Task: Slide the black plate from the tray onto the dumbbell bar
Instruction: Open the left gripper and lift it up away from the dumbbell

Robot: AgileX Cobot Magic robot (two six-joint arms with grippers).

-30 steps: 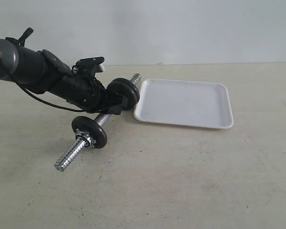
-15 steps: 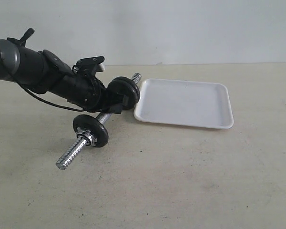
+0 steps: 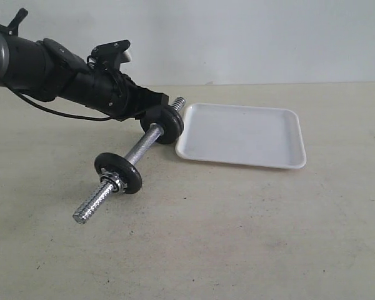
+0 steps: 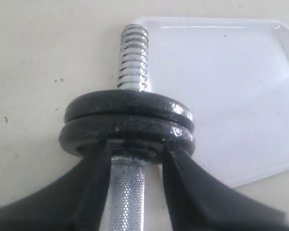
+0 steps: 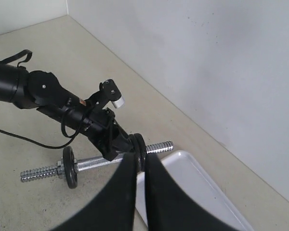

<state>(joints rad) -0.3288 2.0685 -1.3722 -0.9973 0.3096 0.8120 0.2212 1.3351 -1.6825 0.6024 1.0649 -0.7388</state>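
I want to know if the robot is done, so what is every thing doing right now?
dumbbell bar: lying on the table, one end by the tray
pair of black plates: on the bar, pressed together
single black plate: on the bar's other end, nut outside it
tray: nothing in it
left gripper: open, raised above the bar
right gripper: shut, holding nothing

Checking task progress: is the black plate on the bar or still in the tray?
On the bar. The shallow white plastic tray lies empty; two black metal discs sit stacked on the chrome threaded dumbbell bar.
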